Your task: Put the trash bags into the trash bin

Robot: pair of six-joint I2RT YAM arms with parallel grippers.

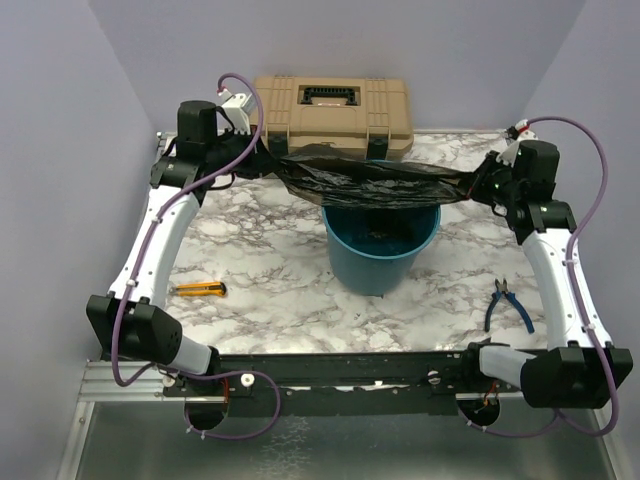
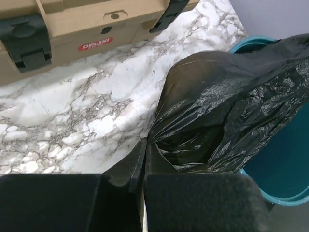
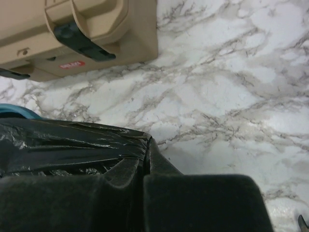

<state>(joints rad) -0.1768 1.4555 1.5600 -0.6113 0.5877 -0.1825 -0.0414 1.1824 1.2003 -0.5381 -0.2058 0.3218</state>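
Left gripper [image 2: 146, 145] and right gripper [image 3: 147, 142] are clamping the trash bag [image 1: 370, 182] at its nine and three o'clock ends, holding it stretched above the trash bin [image 1: 378, 262].

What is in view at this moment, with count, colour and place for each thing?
trash bag: one, glossy black, stretched in the air between the two arms, above the bin
trash bin: one, teal, upright, mid-table
toolbox: one, tan with black latches, far edge of the table, behind the bin
utility knife: one, yellow, on the table left of the bin
pliers: one, blue handles, on the table right of the bin
table: one, white marble pattern
left arm: one, white and black; jaws shut on the bag's left end
right arm: one, white and black; jaws shut on the bag's right end
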